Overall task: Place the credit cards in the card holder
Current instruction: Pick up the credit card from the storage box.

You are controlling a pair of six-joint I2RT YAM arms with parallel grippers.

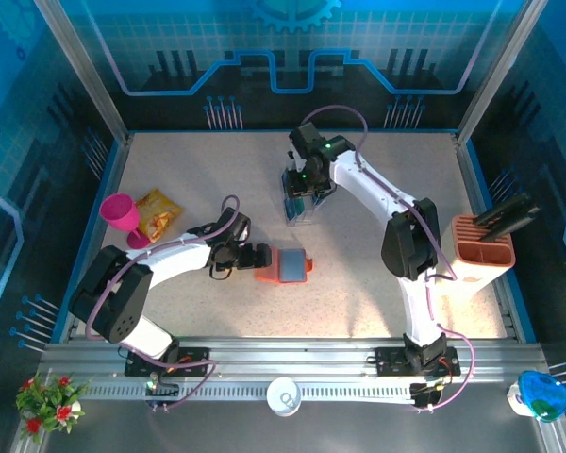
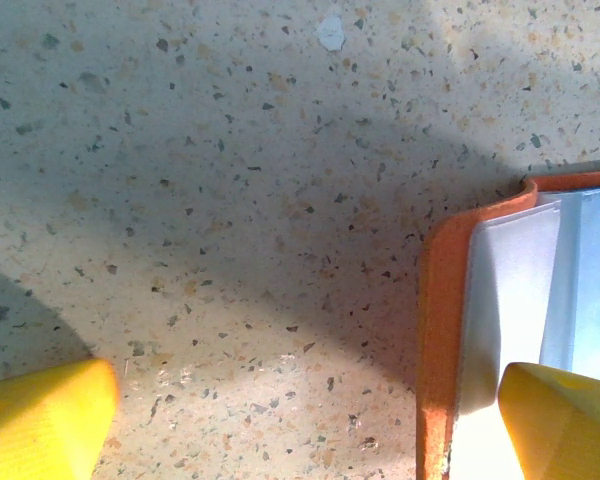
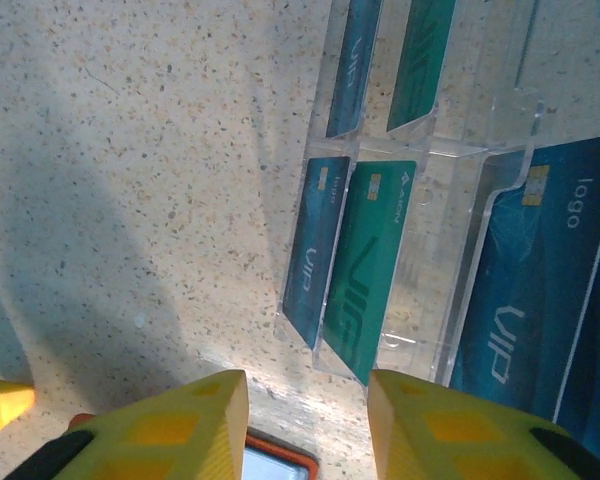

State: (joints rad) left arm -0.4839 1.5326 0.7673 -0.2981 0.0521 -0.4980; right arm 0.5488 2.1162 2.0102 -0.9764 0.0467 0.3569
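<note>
Top view: card holder point(image 1: 285, 266) lies open near the centre of the table point(image 1: 198, 179), grey-blue inside facing up. Left gripper point(image 1: 253, 257) sits just at its 9 o'clock edge. Clear rack point(image 1: 300, 209) stands at 12 o'clock from the holder, apart from it. Right gripper point(image 1: 303, 192) is over the rack and hides much of it from above.

Left wrist view: fingers point(image 2: 42, 420) spread wide, bare table in the gap. The far finger overlaps the holder's inner pocket at 4 o'clock; touching or hovering, cannot tell. Holder is cut off by the right and bottom edges.

Right wrist view: jaws partly apart, gripping nothing. Credit cards point(image 3: 368, 268) stand in the rack's slots, 12 to 3 o'clock of the fingertips. A blue and teal pair is mid-frame. A second pair is cut off at the top, and a large blue card is cut off at right. Card count unclear through the plastic. An orange corner of the holder peeks in at 6 o'clock.

Well apart: pink cup point(image 1: 121, 215) and snack bag point(image 1: 158, 213) at 9 o'clock, slotted box point(image 1: 479, 253) at 3 o'clock.
</note>
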